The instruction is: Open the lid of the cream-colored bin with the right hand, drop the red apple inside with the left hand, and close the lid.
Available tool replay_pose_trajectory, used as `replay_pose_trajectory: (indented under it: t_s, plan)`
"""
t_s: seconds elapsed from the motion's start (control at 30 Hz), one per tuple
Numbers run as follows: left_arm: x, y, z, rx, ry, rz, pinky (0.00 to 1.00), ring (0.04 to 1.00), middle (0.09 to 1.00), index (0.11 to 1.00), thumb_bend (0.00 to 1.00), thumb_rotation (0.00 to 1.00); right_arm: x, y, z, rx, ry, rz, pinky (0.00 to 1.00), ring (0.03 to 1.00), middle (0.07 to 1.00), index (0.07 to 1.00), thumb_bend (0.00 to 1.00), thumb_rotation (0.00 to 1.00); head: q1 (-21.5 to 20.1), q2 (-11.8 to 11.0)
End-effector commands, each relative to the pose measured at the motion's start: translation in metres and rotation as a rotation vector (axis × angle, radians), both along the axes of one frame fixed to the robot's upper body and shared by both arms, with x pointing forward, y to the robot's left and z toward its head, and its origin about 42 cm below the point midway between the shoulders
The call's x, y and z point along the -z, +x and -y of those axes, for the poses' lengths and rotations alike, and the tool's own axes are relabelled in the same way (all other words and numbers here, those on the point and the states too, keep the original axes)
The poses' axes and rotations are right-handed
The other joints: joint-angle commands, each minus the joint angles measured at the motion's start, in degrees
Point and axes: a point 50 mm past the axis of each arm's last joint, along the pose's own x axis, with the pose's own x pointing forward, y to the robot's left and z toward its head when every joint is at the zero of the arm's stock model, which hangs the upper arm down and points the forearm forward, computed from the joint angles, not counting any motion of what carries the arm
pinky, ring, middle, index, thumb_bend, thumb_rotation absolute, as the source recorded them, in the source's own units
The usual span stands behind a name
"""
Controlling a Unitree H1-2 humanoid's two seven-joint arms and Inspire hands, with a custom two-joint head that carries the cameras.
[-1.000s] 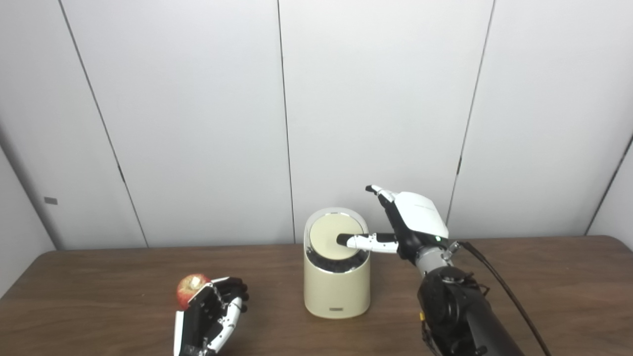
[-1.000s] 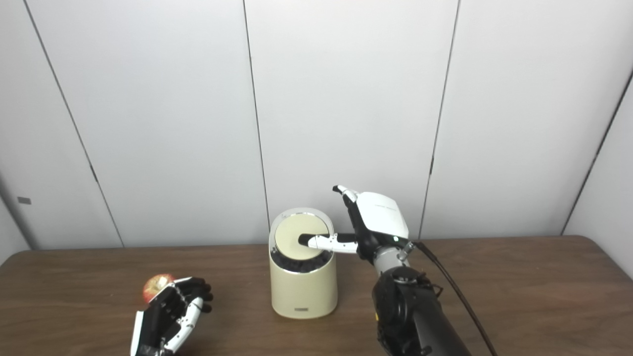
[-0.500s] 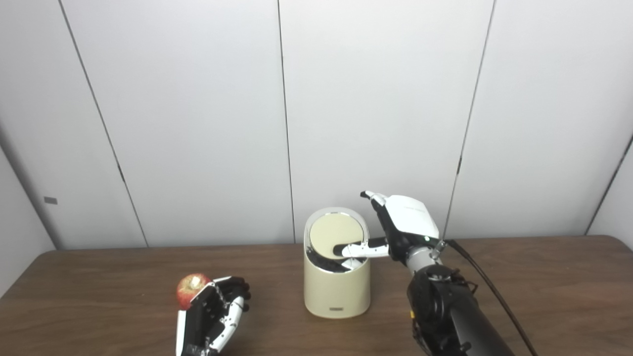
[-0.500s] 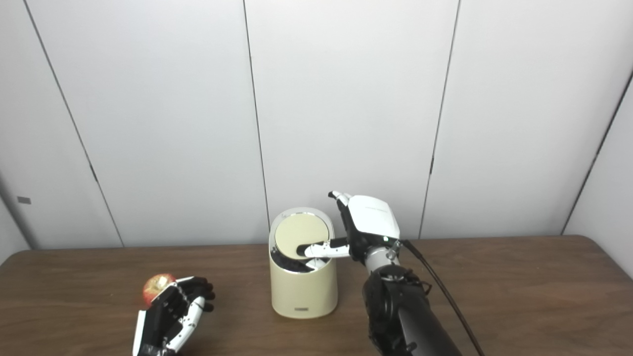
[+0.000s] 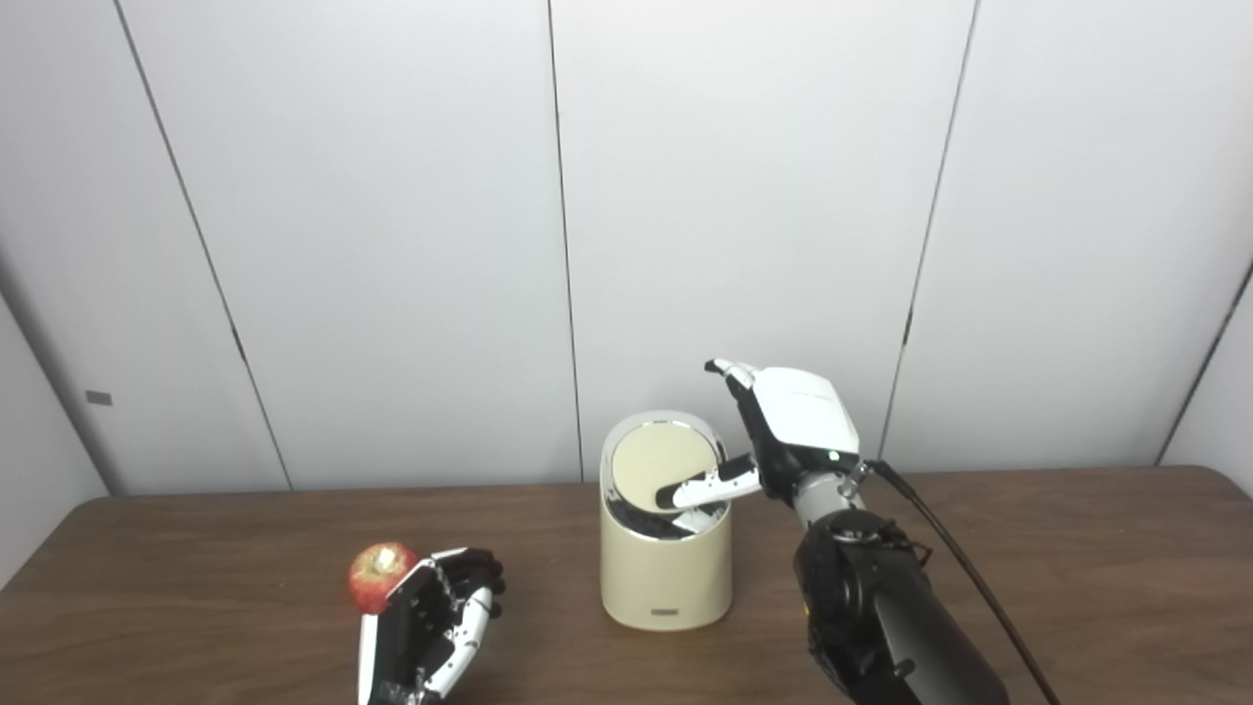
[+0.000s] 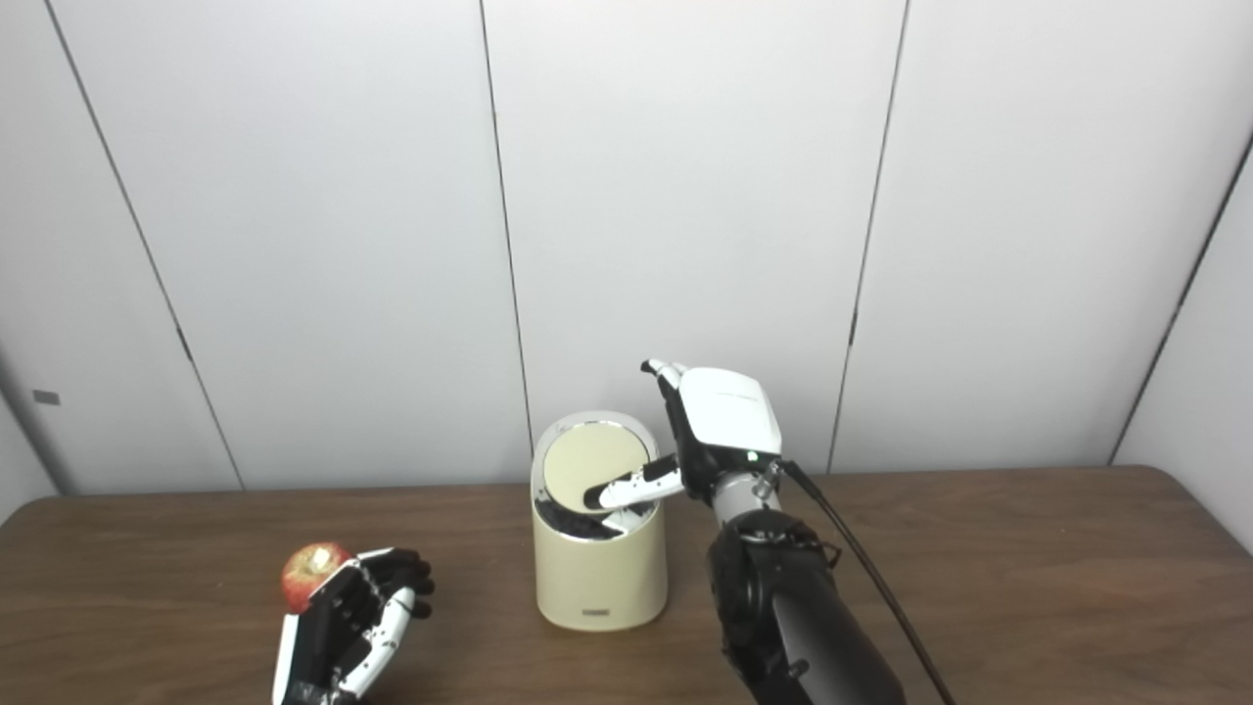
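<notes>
A cream-colored cylindrical bin [image 5: 666,573] stood upright near the middle of the brown wooden table [image 5: 1077,568], close to the white panelled wall [image 5: 392,245]. Its round cream lid [image 5: 658,466], ringed by a silvery rim, was still shut.

The right hand [image 5: 783,441] hung just beside the bin's right side with its white back turned up. It gripped nothing; the thumb reached across and pressed on the lower right part of the lid, while the fingers [image 5: 729,372] stood spread above the bin's rim. A black cable [image 5: 959,558] trailed from its wrist.

The left hand [image 5: 436,617] hung low above the table, well apart from the bin to its left. Its fingers curled beside a red apple [image 5: 380,576], which stood on the table with the stem end up.
</notes>
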Motion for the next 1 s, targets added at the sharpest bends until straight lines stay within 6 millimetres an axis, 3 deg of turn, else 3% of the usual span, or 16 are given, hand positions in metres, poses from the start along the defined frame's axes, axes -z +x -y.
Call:
replay_pose_trajectory:
  t_s: [0.0,0.13,0.23,0.33,0.47,0.53,0.97]
  plan:
    - [0.009,-0.005,0.015,0.012,-0.03,-0.022,0.49,0.561,0.579,0.557,0.26,0.08,-0.003,0.004,0.004,0.015,-0.036,0.005,0.78,0.845,0.88,0.867,0.97,0.41,0.0,0.0]
    - [0.009,-0.005,0.015,0.012,-0.034,-0.018,0.48,0.558,0.575,0.552,0.26,0.08,-0.003,0.003,0.006,0.01,-0.042,0.0,0.78,0.844,0.88,0.865,0.96,0.36,0.0,0.1]
    - [0.01,-0.005,0.015,0.012,-0.038,-0.021,0.48,0.554,0.573,0.551,0.27,0.08,-0.004,0.002,0.007,0.004,-0.021,-0.005,0.79,0.845,0.878,0.864,0.95,0.41,-0.1,0.0]
    - [0.011,-0.004,0.014,0.013,-0.035,-0.02,0.48,0.552,0.572,0.551,0.26,0.08,-0.004,0.0,0.008,-0.007,-0.006,0.006,0.78,0.843,0.872,0.86,0.93,0.54,-0.1,-0.2]
    - [0.011,-0.003,0.014,0.01,-0.031,-0.021,0.48,0.552,0.572,0.55,0.26,0.09,-0.001,-0.003,0.009,-0.036,-0.006,0.042,0.78,0.845,0.87,0.859,0.84,0.92,-0.2,-0.3]
    - [0.011,-0.003,0.014,0.013,-0.03,-0.022,0.48,0.553,0.573,0.552,0.26,0.09,0.0,-0.003,0.011,-0.046,0.004,0.041,0.78,0.846,0.869,0.859,0.84,0.97,-0.3,-0.3]
    - [0.011,-0.004,0.012,0.019,-0.019,-0.035,0.48,0.552,0.576,0.556,0.26,0.1,0.001,-0.006,0.013,-0.068,0.009,0.018,0.82,0.882,0.896,0.88,0.89,1.0,-0.4,-0.5]
